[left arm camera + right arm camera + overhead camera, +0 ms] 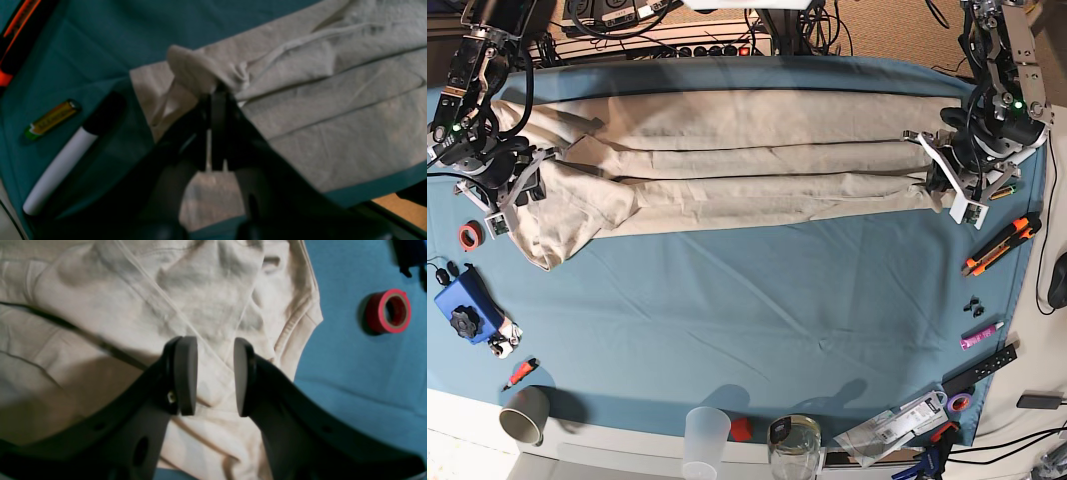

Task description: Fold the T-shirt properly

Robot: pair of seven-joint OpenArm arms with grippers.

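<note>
- The T-shirt (pixel 727 165) was laid out lengthwise across the far half of the teal tablecloth (pixel 757 320), folded into long horizontal bands, with a sleeve (pixel 557 225) spread toward the near side at the base view's left end.
- The left gripper (pixel 218 91) was seen closed tight on a bunched edge of the shirt at the base view's right end; a small hump of fabric was pinched up just past the tips.
- The right gripper (pixel 215 375) was seen with jaws parted to a moderate gap above the sleeve end; shirt seams showed between the pads (pixel 185 375), and nothing was gripped. Contact with the cloth could not be settled from the wrist view.
- A roll of red tape (pixel 388 311) lay on the cloth just beside the shirt's sleeve edge, apart from it.
- A battery (pixel 51 119) and a white marker with a black cap (pixel 71 153) were noted near the left gripper, both off the shirt; an orange-and-black tool (pixel 18 36), probably a cutter, though blurred, lay further out.
- A blue device (pixel 469 308), a paper cup (pixel 524 413), a clear plastic cup (pixel 706 435) and a glass jar (pixel 793 445) were set along the near edge, well apart from the shirt.
</note>
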